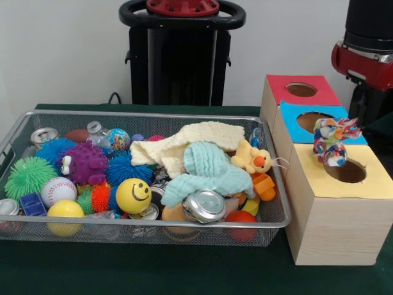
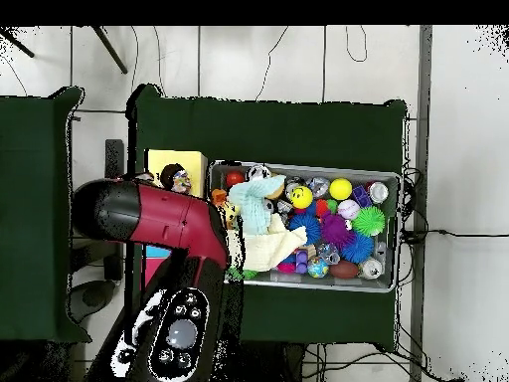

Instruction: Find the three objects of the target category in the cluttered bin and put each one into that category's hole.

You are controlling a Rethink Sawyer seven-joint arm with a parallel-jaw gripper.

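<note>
A multicoloured knotted rope toy is at the far rim of the round hole in the yellow-topped box; part of it hangs over the opening. The gripper holds it. In the overhead view the rope toy shows in the hole of the yellow box. Only the red and black arm shows, at the upper right above the boxes; the arm covers the other boxes from above. The gripper itself is hidden in both views.
The wire bin holds spiky balls, a yellow smiley ball, a baseball, cans, a duck plush and two cloths. A blue-topped box and a red-topped box stand behind the yellow one.
</note>
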